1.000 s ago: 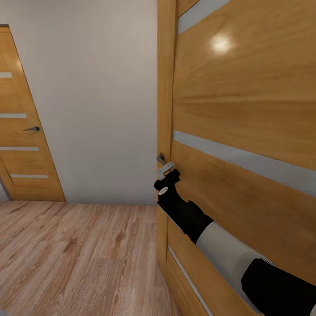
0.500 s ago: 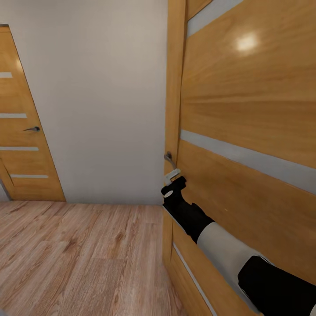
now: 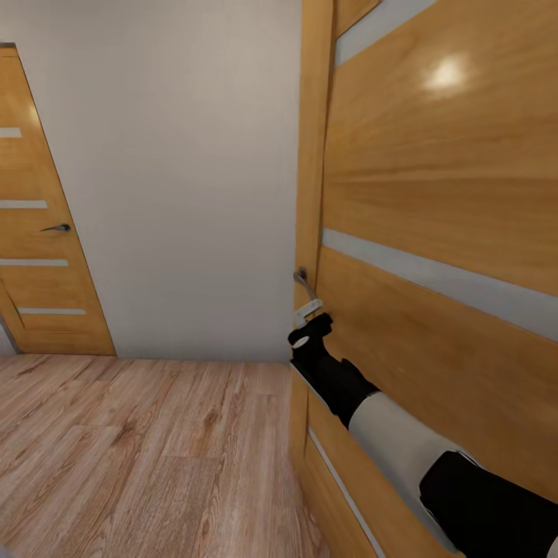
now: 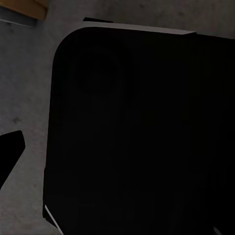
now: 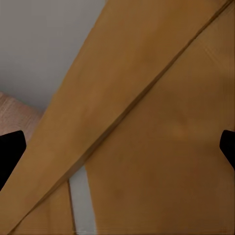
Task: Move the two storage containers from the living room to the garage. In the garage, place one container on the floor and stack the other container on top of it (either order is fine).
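Near door [image 3: 434, 232] cut off at right edge, right gripper [image 3: 308, 311] tips too small — grip unclear

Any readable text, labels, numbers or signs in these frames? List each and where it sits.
None. The near door, the far door, the wall and the wood-plank floor carry no writing. The right tool by the door handle shows no markings either.

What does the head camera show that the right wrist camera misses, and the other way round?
Head view: the right arm's gripper just under the near door's handle, plus a second door further off. Right wrist view: the gripper's two dark fingertips set wide apart, close against the wood. Both share the near wooden door, its pale stripe, the grey wall and plank floor.
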You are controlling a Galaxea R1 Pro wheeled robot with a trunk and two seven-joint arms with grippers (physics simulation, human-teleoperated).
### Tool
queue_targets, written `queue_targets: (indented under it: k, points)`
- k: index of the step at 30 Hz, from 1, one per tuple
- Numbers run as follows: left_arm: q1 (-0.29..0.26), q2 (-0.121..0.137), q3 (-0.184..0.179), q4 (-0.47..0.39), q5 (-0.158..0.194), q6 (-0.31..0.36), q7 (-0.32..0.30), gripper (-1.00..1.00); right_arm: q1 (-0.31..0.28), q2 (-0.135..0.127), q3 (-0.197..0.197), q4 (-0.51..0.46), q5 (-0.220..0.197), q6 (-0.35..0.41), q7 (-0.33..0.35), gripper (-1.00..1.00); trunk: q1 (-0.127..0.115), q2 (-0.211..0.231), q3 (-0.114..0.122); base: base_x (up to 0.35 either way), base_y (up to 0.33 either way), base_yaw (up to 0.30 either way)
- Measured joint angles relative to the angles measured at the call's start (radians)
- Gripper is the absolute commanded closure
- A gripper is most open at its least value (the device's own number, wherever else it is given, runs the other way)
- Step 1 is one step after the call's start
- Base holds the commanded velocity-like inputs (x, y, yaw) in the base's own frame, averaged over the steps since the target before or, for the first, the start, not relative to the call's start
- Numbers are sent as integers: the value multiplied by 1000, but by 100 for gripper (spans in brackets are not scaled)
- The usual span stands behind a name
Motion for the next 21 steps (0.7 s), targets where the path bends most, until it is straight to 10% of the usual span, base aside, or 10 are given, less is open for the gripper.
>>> queue_targets:
  k: [21]
  points:
    - [0, 0, 0, 0, 0, 0, 0, -100, -66, 0, -18, 103, -8, -6, 0, -100, 0, 0, 0, 0, 0, 0]
